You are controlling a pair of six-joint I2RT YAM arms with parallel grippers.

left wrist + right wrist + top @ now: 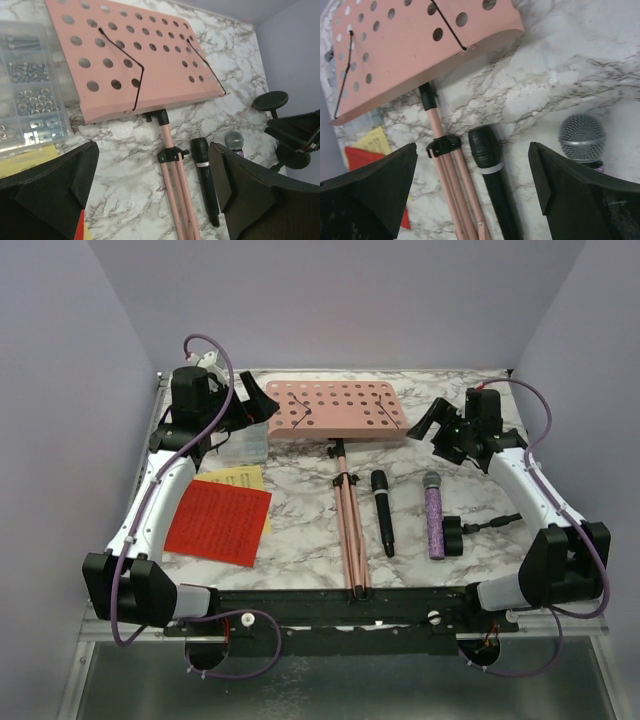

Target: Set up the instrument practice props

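Pink music rack [335, 410] beside left gripper [257, 411]

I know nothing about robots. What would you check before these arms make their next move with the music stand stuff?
1. Grippers free: ok. Left gripper and right gripper are open, empty.
2. Rack standing: not ok. Pink perforated music rack lies flat, tripod legs folded.
3. Sheets on rack: not ok. Red music sheet overlaps yellow music sheet on the table.
4. Microphones mounted: not ok. Black microphone and purple glitter microphone lie side by side, apart.
5. Both holders located: cannot tell. One black mic holder lies beside the purple one; the other is unclear.
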